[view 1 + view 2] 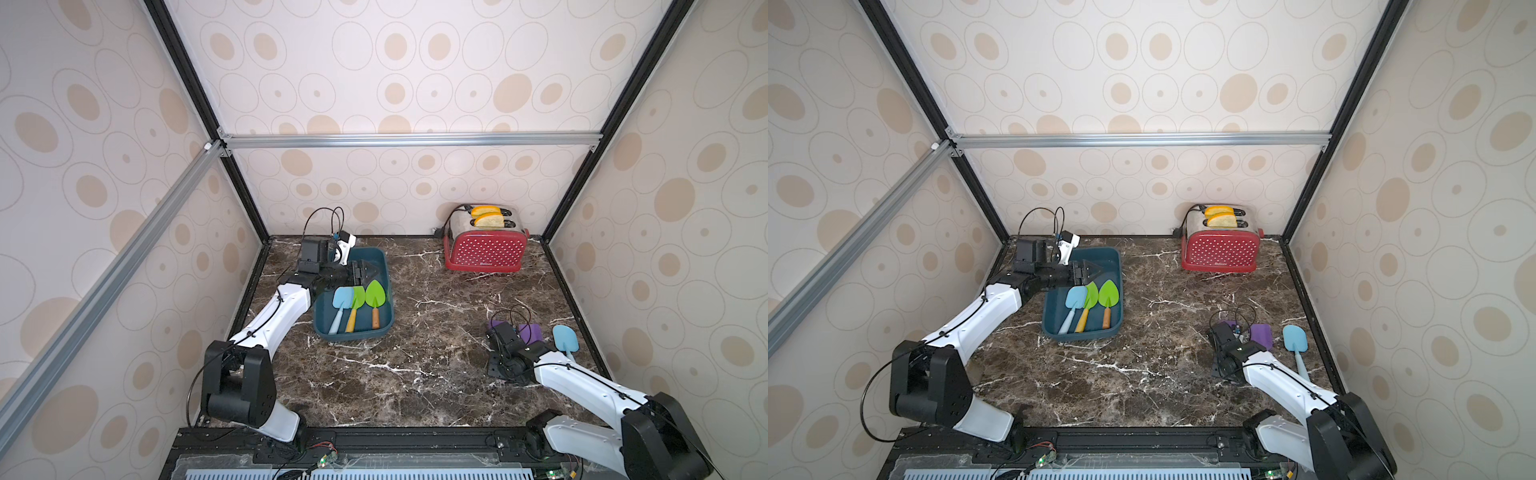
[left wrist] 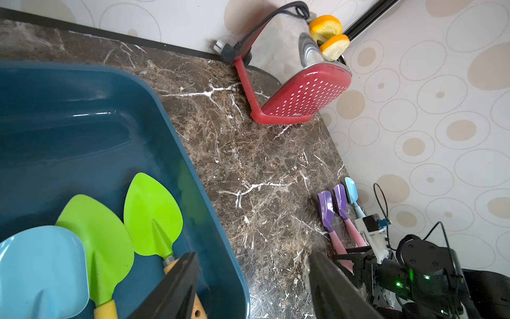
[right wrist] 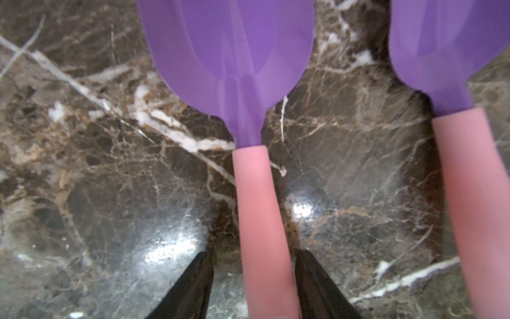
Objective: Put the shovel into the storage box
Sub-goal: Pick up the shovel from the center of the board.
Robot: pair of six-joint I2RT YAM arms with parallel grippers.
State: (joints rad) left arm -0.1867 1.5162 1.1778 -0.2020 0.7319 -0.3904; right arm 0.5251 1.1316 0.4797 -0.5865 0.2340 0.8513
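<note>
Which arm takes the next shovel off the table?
Right. The right gripper has fingers straddling the pink handle of a purple shovel on the table. The left gripper hangs open and empty over the storage box.

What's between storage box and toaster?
Only bare brown marble tabletop between the dark teal plastic storage box and red polka-dot toaster, in both top views.
</note>
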